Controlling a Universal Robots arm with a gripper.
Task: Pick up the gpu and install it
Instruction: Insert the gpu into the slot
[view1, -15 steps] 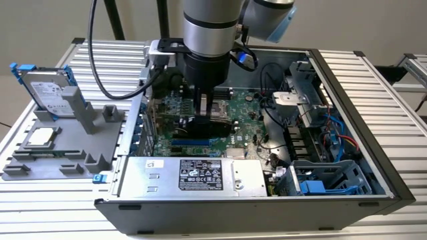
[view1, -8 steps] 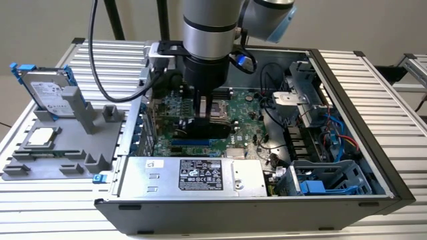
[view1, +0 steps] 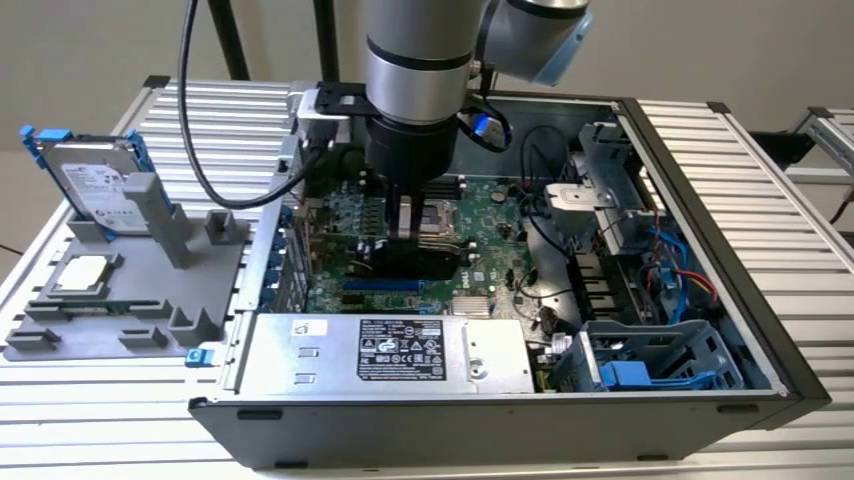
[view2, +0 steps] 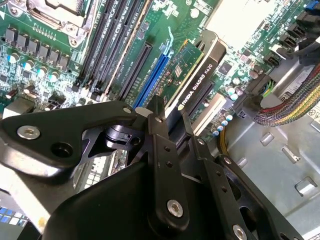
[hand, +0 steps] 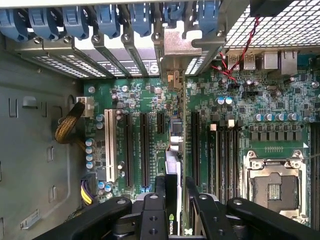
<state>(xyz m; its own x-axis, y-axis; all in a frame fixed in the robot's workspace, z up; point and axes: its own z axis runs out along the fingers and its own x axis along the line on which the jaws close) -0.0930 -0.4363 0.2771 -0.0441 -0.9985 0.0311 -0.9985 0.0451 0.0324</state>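
Gripping gpu (view2: 196, 75) edgewise, claw (hand: 175, 192) over motherboard (view1: 494, 235) slots

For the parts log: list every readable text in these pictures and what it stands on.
Gpu edge, held in the gripper: white brand and model lettering, not quoted here.
Power supply label: too small to read.
Hard drive label: too small to read.
Motherboard markings: a Dell logo; the rest too small to read.

One gpu (view2: 196, 75), one hard drive (view1: 96, 183) (blue-tabbed), one computer case (view1: 747, 300).
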